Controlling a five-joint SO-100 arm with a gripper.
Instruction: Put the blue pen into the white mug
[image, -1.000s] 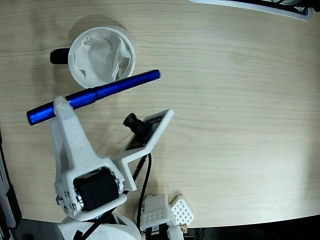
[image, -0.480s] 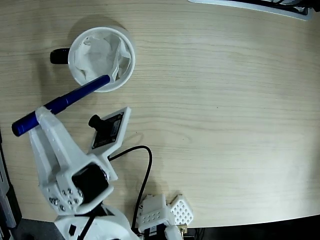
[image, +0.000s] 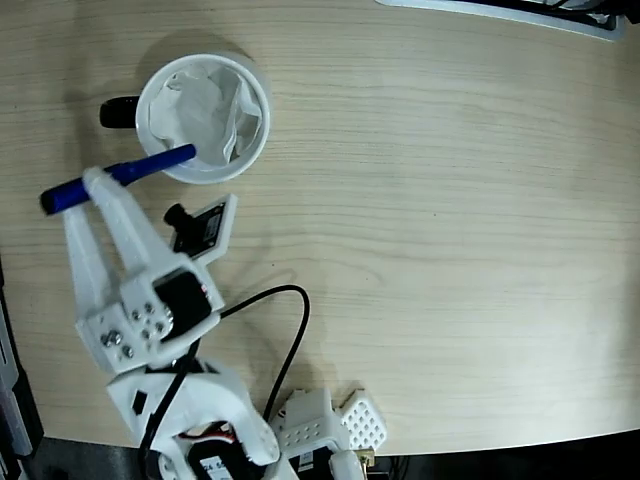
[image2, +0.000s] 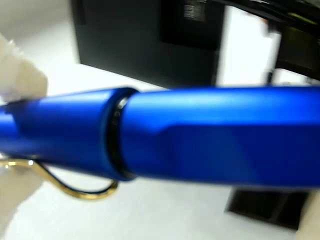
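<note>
Fixed view from overhead: we see the white gripper (image: 98, 186) pinching the blue pen (image: 118, 177) near its middle, the pen tilted steeply with its right-hand tip pointing down over the near rim of the white mug (image: 204, 118), which stands on the wooden table (image: 450, 200) with its black handle pointing left and crumpled tissue inside. We judge the main risk to be the pen's short reach over the mug: let go as it is, only the tip sits above the opening, so the longer outer part could tip it back off the rim and onto the table. A second risk, in our view, is the tip pressing against the mug's wall or catching the tissue and nudging the mug aside. The grip also sits close to one end's side of the balance, so the pen might swivel between the fingers as the wrist tilts. Wrist view shows the pen (image2: 165, 137) filling the picture, blurred, with a thin gold-toned clip loop beneath it. We can read no brand, label or writing on the pen, the mug or the arm; the small board by the wrist is too small to read.
</note>
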